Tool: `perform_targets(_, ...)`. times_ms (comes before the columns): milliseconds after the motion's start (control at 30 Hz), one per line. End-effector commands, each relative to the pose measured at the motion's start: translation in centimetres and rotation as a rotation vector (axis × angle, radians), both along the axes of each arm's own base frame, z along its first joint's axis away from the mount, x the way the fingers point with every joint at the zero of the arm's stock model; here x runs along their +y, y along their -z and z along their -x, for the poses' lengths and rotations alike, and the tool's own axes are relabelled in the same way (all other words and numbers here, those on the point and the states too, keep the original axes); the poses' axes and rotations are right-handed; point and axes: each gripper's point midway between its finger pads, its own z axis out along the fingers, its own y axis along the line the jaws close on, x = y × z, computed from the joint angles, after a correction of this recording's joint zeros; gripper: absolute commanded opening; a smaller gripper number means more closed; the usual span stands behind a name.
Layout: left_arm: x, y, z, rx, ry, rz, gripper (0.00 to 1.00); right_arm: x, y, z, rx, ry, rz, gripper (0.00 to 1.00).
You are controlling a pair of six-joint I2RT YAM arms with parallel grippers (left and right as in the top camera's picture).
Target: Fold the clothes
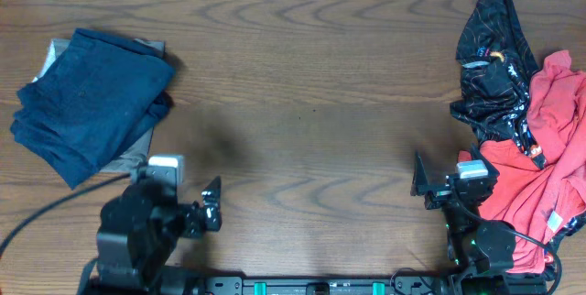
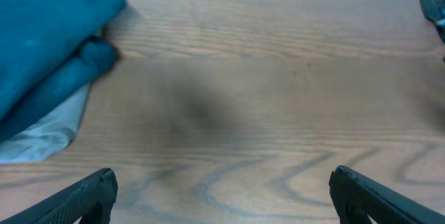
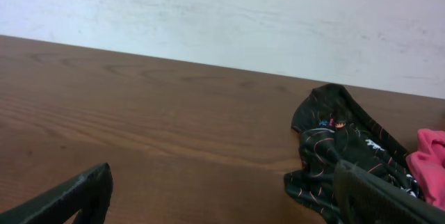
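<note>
Overhead: we're between garments. A folded navy denim-like stack (image 1: 92, 103) on a grey cloth piece (image 1: 135, 156) sits far left. A crumpled black garment with thin pale prints (image 1: 494, 57) touches a heaped red shirt (image 1: 540, 148) far right. Left gripper (image 1: 211, 207) and right gripper (image 1: 423, 183) both gape wide, empty. Next, we reckon, the right arm drags one to the brown wooden table (image 1: 311, 84) centre and spreads it flat.
</note>
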Motion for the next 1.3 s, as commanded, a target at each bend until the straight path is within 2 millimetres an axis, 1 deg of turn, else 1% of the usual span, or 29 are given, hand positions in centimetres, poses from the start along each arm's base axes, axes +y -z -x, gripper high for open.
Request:
perform_targets(0,1.1,1.7,0.7,-0.010,-0.059,-0.005,0.98,0.1,0.1,0.0,-0.003,-0.006,0.012,0.99)
perform_targets(133,1.8,4.7,0.4,-0.050,-0.098,-0.005,0.98,0.1,0.1,0.0,-0.003,-0.006,0.012,0.99)
perform_targets(167,1.9,5.5,0.2,-0.064,-0.101,-0.003,0.98,0.1,0.1,0.0,-0.003,-0.006,0.012,0.99)
perform_targets(267,1.8,7.3,-0.8,-0.117,-0.101,0.004,0.98,0.1,0.1,0.0,-0.003,-0.006,0.012,0.99)
perform_targets(500,1.7,9.1,-4.1,-0.263,-0.106,0.018,0.98,0.1,0.1,0.0,-0.003,-0.006,0.012,0.99)
perform_targets(533,1.7,9.2,-4.5,-0.285,-0.110,0.018,0.98,0.1,0.1,0.0,-0.003,-0.006,0.012,0.99)
perform_targets(633,2.4,8.3,-5.3,-0.361,-0.134,-0.014,0.98,0.1,0.1,0.0,-0.003,-0.006,0.012,0.99)
perform_targets(733,3.6,7.5,-5.9,-0.424,-0.200,-0.042,0.98,0.1,0.1,0.0,-0.003,-0.006,0.012,0.99)
perform_targets(833,3.6,7.5,-6.4,-0.471,-0.193,-0.064,0.98,0.1,0.1,0.0,-0.003,-0.006,0.012,0.99)
perform_targets(1267,3.5,7.4,-6.4,-0.476,-0.186,-0.061,0.98,0.1,0.1,0.0,-0.003,-0.006,0.012,0.99)
